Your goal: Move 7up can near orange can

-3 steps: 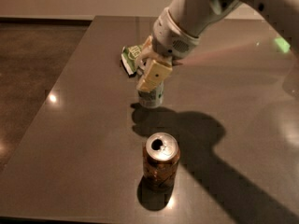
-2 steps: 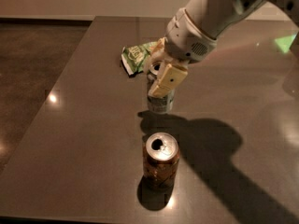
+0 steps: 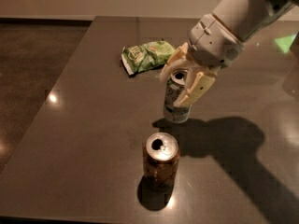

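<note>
In the one camera view, my end effector (image 3: 175, 87) has carried the 7up can (image 3: 172, 110) sideways and forward over the last second. It began further back from the orange can (image 3: 161, 164) and a little to its left. Now it sits just behind that can and slightly to its right. The orange can itself has not shifted on the counter (image 3: 84, 125). The gap between the two has closed steadily, so I judge the move nearly done, with little left but to set the can down and let go. My two pale fingers are pinching the 7up can. One lies against its far left side and the other runs down its near right side, with the silver top showing between them. I cannot tell whether its base is touching the counter or hanging just above it. A dark shadow pools right under it on the side facing the orange can. The can looks close to upright, perhaps leaning slightly. Its sides are pale whitish-green with green marks, and its rim is bright. It is near the orange can without touching it, with a strip of bare counter between them. The green chip bag (image 3: 147, 55) lies well behind the orange can, beyond the 7up can and to its left, and is now further from my grip than it was.
</note>
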